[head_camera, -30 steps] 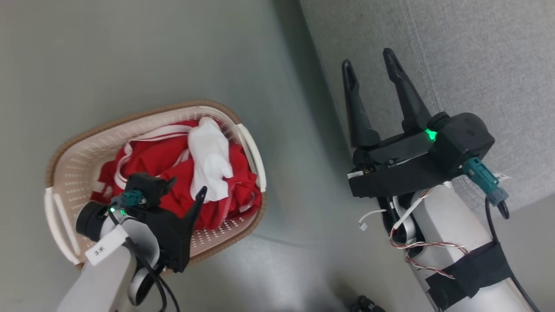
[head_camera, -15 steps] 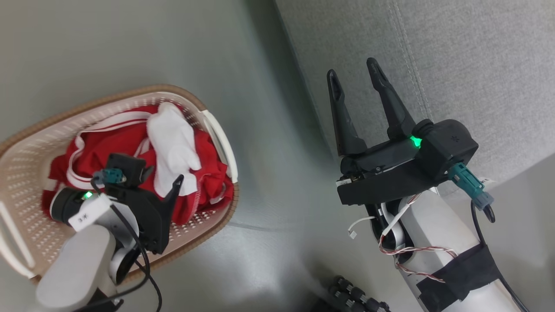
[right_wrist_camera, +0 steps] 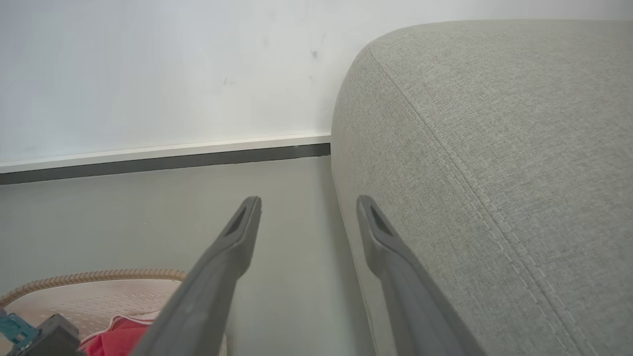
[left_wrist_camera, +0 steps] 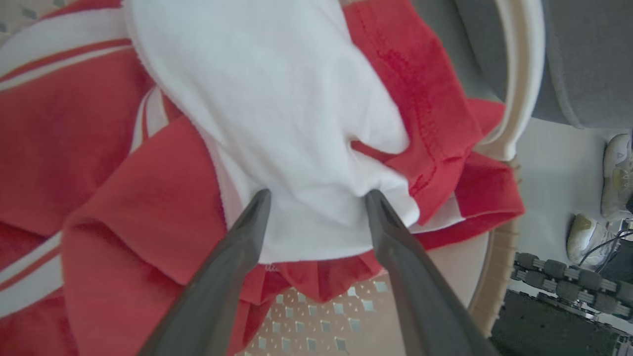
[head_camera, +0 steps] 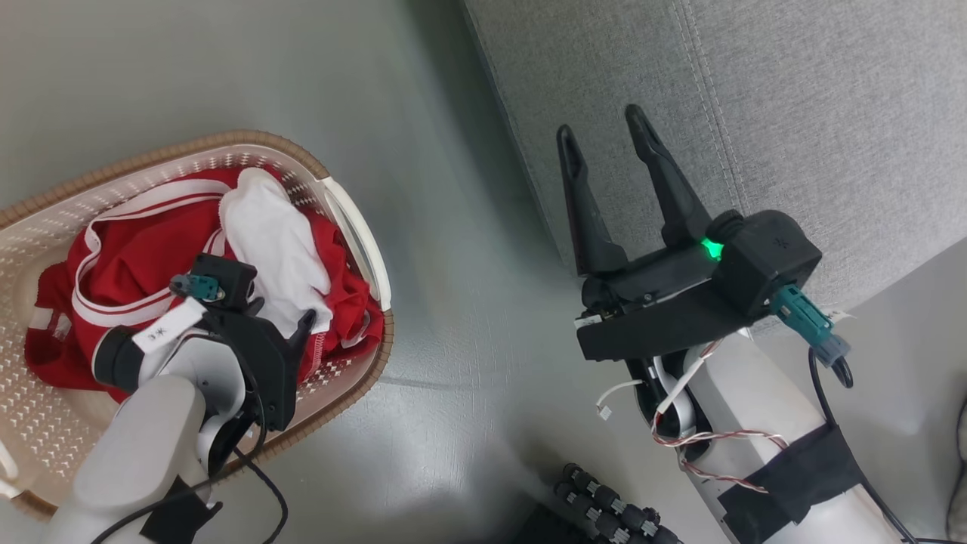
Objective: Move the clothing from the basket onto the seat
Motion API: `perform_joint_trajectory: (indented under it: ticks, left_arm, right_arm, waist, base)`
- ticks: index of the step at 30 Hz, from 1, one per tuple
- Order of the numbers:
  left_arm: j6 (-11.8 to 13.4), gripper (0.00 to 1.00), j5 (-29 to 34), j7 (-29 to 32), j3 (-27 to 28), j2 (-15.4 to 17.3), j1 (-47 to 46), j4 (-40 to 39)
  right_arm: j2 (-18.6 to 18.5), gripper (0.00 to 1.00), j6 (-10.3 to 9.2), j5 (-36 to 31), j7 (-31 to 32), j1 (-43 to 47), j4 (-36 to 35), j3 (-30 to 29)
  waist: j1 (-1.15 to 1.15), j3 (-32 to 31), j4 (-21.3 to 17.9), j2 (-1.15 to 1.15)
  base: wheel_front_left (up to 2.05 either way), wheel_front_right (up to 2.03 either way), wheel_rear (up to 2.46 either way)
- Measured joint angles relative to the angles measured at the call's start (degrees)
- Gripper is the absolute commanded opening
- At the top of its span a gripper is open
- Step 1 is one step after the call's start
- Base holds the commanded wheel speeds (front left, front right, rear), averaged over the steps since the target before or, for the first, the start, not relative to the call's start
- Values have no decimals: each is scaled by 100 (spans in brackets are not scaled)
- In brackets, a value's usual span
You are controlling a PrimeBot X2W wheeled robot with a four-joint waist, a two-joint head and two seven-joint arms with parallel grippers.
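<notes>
The cream basket with a brown rim stands on the floor at the left. It holds red clothing with white stripes, and a white cloth lies on top. My left gripper reaches down into the basket. In the left wrist view it is open, its two fingertips pressed against the lower edge of the white cloth, which bulges between them. My right gripper hangs open and holds nothing, over the floor beside the edge of the grey seat.
Grey floor lies between the basket and the seat. A dark ribbed part sits at the bottom edge. A pair of pale shoes stands beyond the basket. A white wall with a dark baseboard runs behind the seat.
The head camera has turned, so the basket and seat sit further left in the picture. My left gripper has settled lower onto the white cloth. The right gripper stays open.
</notes>
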Motion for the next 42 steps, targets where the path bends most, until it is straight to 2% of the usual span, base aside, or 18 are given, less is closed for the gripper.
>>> perform_joint_trajectory:
  ticks: [1, 2, 3, 4, 5, 14, 22, 29, 42]
  left_arm:
    - [0, 100, -53, 22, 3, -20, -20, 65]
    - [1, 84, -81, 23, 24, -43, -33, 133]
    - [2, 48, -93, 23, 45, -63, -40, 190]
    - [12, 28, -93, 22, 74, -82, -46, 237]
    - [58, 0, -93, 21, 96, -97, -63, 300]
    - [101, 0, -73, -58, 63, -229, -282, 624]
    - [93, 0, -76, -514, 34, -444, -282, 761]
    - [51, 0, -90, -970, 7, -712, -270, 797]
    - [45, 0, -135, -1848, 73, -914, -4, 813]
  right_arm:
    - [2, 100, 0, 23, 0, -31, 0, 27]
    - [3, 100, -1, 44, 0, -64, -2, 45]
    - [4, 100, -1, 47, 0, -87, -8, 57]
    - [4, 100, -1, 48, 0, -95, -11, 68]
    - [4, 100, -2, 49, -1, -96, -11, 80]
    - [5, 100, -44, 89, -25, -160, 92, 81]
    - [3, 100, -44, 33, -43, -164, 290, -27]
    - [-182, 100, -44, -68, -43, -163, 396, -160]
    - [-572, 100, -32, -193, -43, 85, 657, -252]
  waist:
    - [0, 5, 0, 0]
    - [0, 8, 1, 0]
    - [-1, 10, 4, 0]
    - [-1, 13, 8, 0]
    - [-1, 16, 13, 0]
    - [0, -14, 95, 0]
    - [-1, -234, 257, 0]
    - [-1, -523, 565, -1]
    - [-1, -1289, 1227, -2]
  base:
    - [0, 0, 0]
    - [0, 0, 0]
    - [0, 0, 0]
    - [0, 0, 0]
    - [0, 0, 0]
    - [0, 0, 0]
    - [0, 0, 0]
    - [0, 0, 0]
    - [0, 0, 0]
